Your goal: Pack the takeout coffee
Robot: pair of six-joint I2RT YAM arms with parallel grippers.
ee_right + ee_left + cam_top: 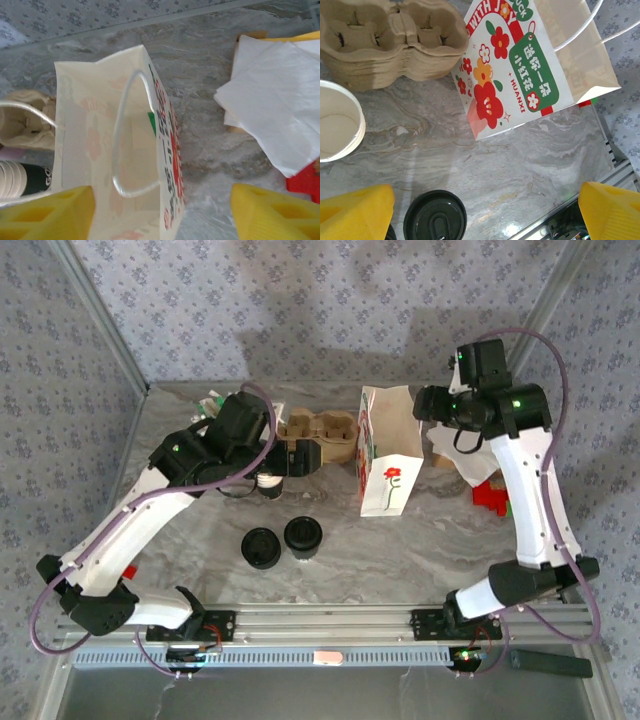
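The takeout coffee [303,537] stands near the table's front middle; from above it looks like a black lid [435,217]. My left gripper [272,472] hovers behind it, open and holding nothing, and its yellow fingertips [355,212] frame marble and a black lid in the left wrist view. A flowered white paper bag [388,450] stands upright to the right, mouth open [100,150]. My right gripper [430,406] hangs over the bag's right edge. It [162,215] is open, and the bag's right wall and one cord handle [122,150] lie between its fingers, untouched.
A stack of pulp cup carriers [320,432] sits behind the left gripper, next to lidless white cups [337,122]. A low pile of black lids [261,548] lies left of the coffee. White napkins [270,115] and a red item [492,498] lie right of the bag.
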